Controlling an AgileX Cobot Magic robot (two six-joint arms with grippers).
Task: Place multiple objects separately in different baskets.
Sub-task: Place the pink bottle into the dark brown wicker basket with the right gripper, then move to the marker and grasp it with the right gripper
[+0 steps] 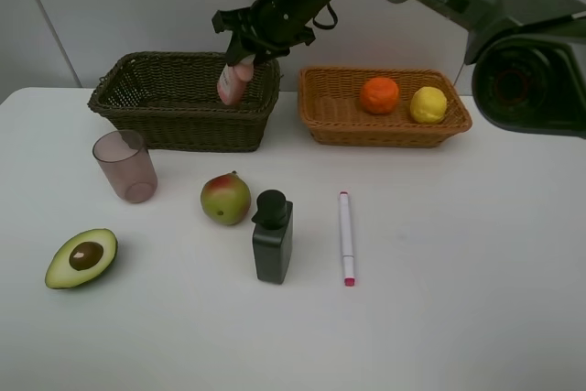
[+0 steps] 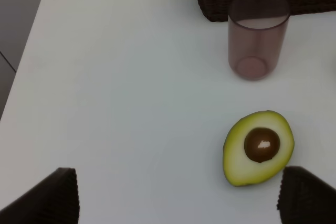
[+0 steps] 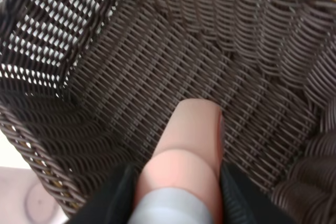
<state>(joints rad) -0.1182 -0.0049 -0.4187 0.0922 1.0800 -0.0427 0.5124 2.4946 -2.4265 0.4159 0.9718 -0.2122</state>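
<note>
Right pincer (image 1: 245, 59) clamps small pink bottle (image 1: 233, 85) over dark basket (image 1: 183, 125); left pincer (image 2: 177, 192) gapes.

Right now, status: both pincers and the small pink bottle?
Right pincer shut on small pink bottle, over dark basket. Left pincer open near halved avocado. Nothing blocking the drop.
</note>
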